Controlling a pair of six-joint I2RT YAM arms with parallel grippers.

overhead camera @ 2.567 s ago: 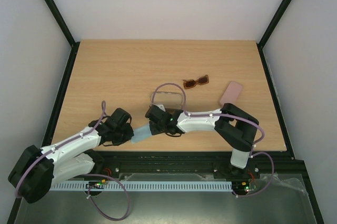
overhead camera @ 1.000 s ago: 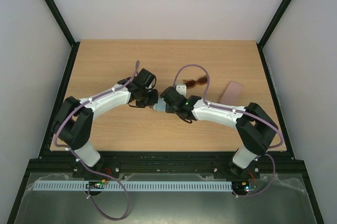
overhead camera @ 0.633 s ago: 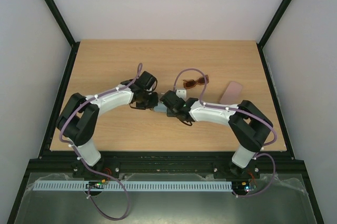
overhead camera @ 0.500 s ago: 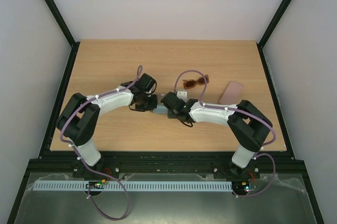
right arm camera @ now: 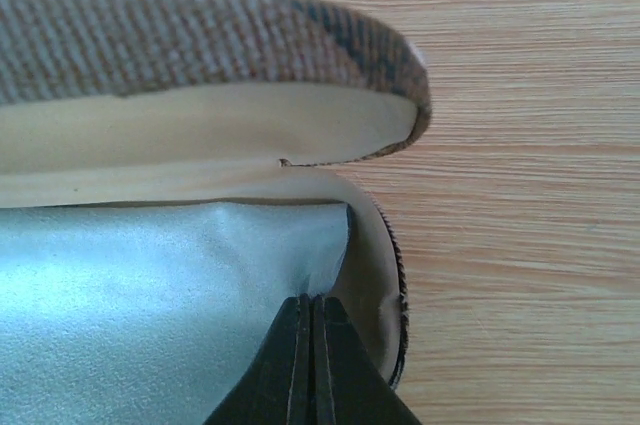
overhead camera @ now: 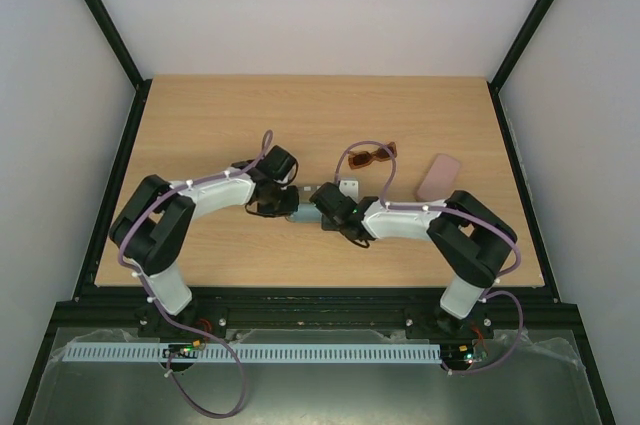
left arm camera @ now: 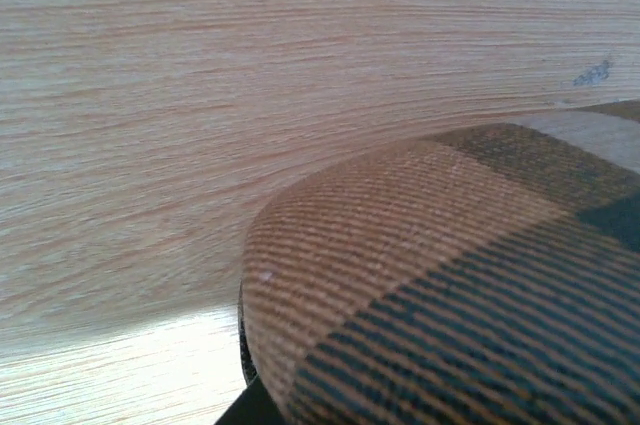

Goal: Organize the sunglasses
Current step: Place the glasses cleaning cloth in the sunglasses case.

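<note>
The reddish-brown sunglasses (overhead camera: 372, 155) lie folded open on the table, behind my right arm. The black wire-framed pair is hidden. An open brown woven case (overhead camera: 312, 191) lies mid-table between both grippers. In the right wrist view its lid (right arm camera: 200, 40) stands up, with a cream lining under it. My right gripper (right arm camera: 313, 303) is shut, its tips pinching a light blue cloth (right arm camera: 150, 295) inside the case. My left gripper (overhead camera: 284, 201) is against the case's left end. The left wrist view shows only the table and the woven case (left arm camera: 430, 275) up close, so its jaws are hidden.
A flat pink case (overhead camera: 438, 177) lies at the right of the wooden table (overhead camera: 200, 125). Black frame posts run along the table's left and right edges.
Both arms swung from the near edge up to the case at mid-table, carrying the blue cloth there. In the last half second they shifted slightly to the right.
</note>
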